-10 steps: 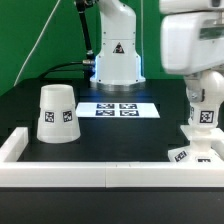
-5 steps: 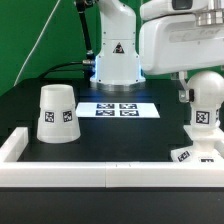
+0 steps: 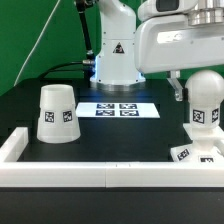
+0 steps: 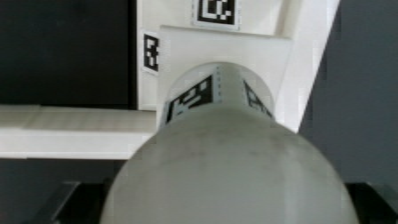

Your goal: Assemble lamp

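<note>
The white bulb (image 3: pixel 205 118) stands upright on the flat base (image 3: pixel 192 155) at the exterior view's right. My gripper (image 3: pixel 198 86) reaches down over its ball head, one jaw on each side, and is shut on it. In the wrist view the bulb (image 4: pixel 217 150) fills the middle. Dark fingers (image 4: pixel 68 203) press against both of its sides, and the tagged base (image 4: pixel 228 38) lies beyond it. The cone shade (image 3: pixel 57 113) stands alone at the exterior view's left, small end up.
The marker board (image 3: pixel 118 108) lies flat at the back middle, before the arm's pedestal (image 3: pixel 117 60). A white rail border (image 3: pixel 100 176) runs along the front and up the left side; it also shows in the wrist view (image 4: pixel 63 130).
My hand has turned about its vertical axis over the bulb and now shows its broad side. The bulb stays upright on the base. The shade has not moved.
</note>
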